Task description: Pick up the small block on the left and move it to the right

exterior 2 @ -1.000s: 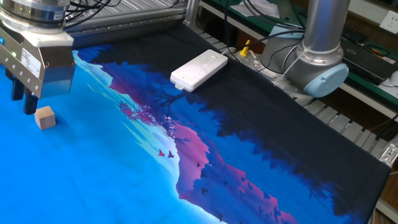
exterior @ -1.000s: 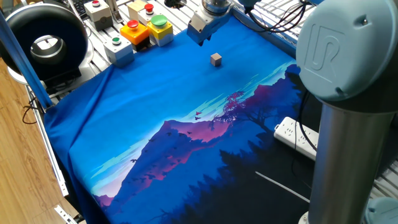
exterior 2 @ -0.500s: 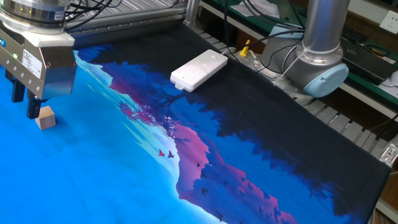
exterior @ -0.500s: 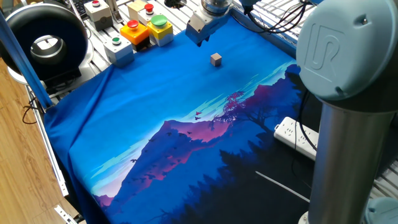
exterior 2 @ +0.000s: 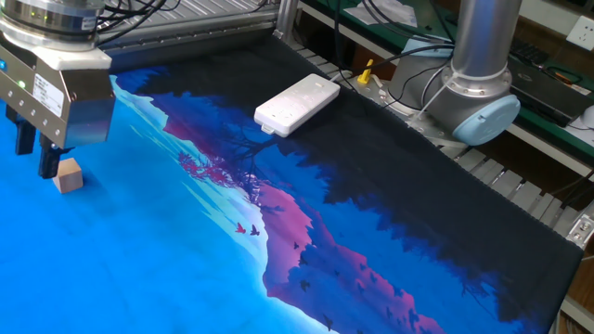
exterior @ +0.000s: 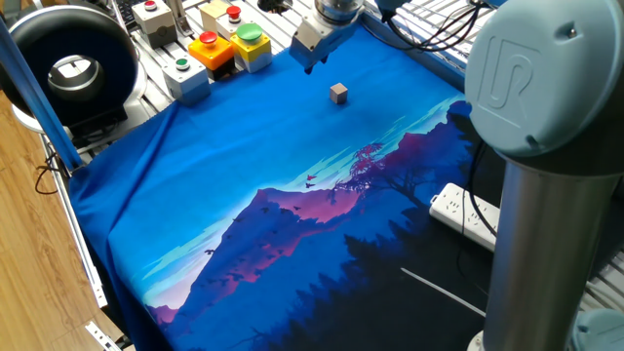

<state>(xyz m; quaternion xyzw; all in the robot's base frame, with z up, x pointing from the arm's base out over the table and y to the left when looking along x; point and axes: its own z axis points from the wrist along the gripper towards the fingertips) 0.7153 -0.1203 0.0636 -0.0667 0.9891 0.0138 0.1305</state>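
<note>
The small block (exterior: 338, 93) is a tiny tan cube on the bright blue part of the printed cloth (exterior: 253, 166), and it also shows in the other fixed view (exterior 2: 67, 174) at the far left. My gripper (exterior: 310, 64) hangs about a hand's width above the cloth, beside the block and slightly behind it. In the other fixed view the gripper (exterior 2: 34, 162) has two dark fingers (exterior 2: 46, 163) apart with nothing between them. The nearer finger is higher than the block and a little away from it; the block is not between the fingers.
Button boxes stand at the cloth's far corner: grey (exterior: 185, 76), orange (exterior: 210, 49), yellow (exterior: 252, 44). A white power strip (exterior 2: 297, 104) lies on the dark end of the cloth. The arm's base column (exterior 2: 475, 65) stands beyond it. A black round device (exterior: 70, 60) sits off the table corner.
The gripper has barely moved over the last second. The block has not moved.
</note>
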